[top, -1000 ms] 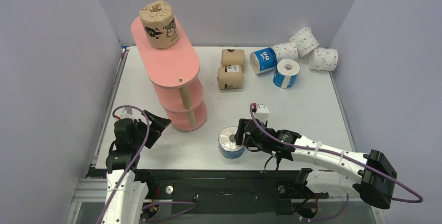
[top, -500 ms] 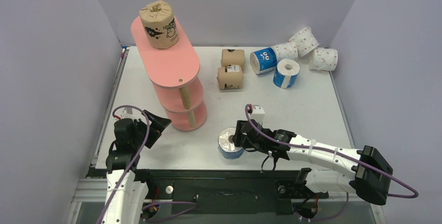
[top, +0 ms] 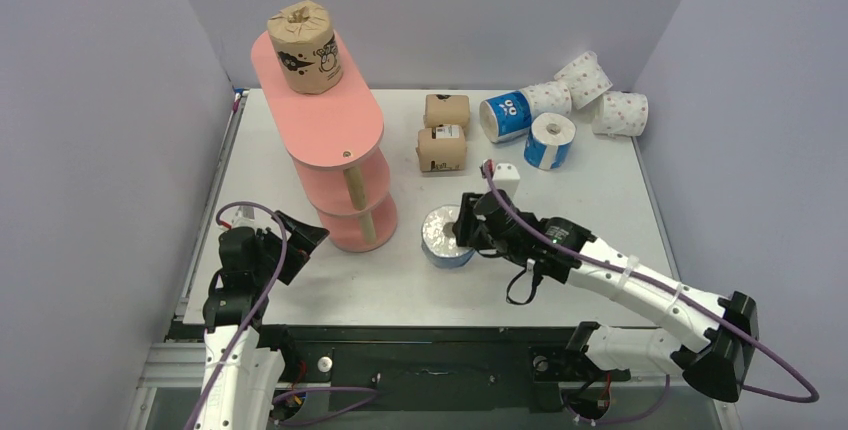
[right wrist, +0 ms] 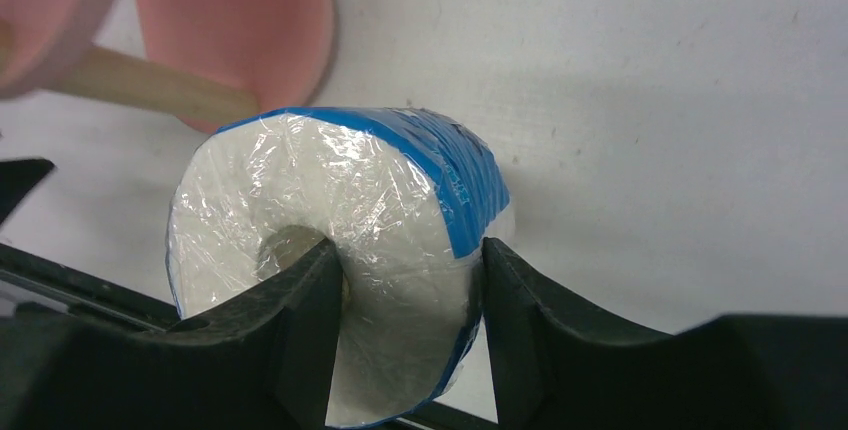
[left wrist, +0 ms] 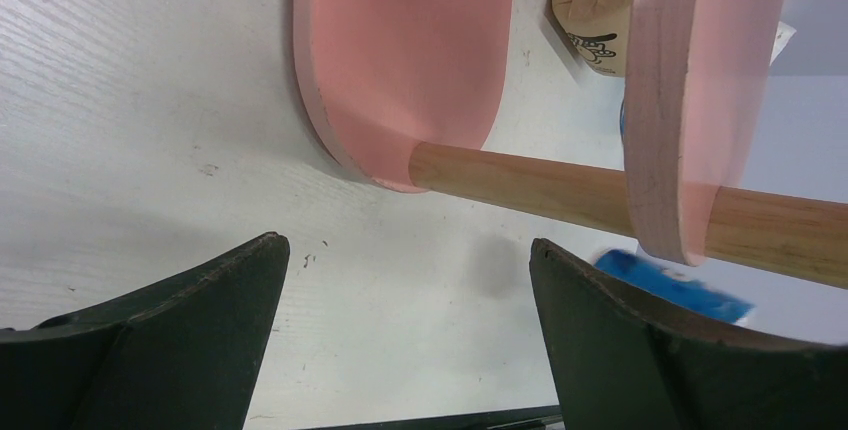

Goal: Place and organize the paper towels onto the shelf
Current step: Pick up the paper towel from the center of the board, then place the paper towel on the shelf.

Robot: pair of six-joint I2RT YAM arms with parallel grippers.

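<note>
Right wrist, blue roll (right wrist: 400, 190), white crinkled end

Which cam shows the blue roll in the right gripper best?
Right wrist: the blue roll fills the frame, with the right gripper pinching its wall through the core. Top external shows it small and partly hidden by the arm. Left wrist shows only a sliver.

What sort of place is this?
Probably a robot test booth in a lab: plain grey walls box in a white table, two robot arms are bolted at its edge, and a pink shelf and wrapped rolls look like props.
</note>
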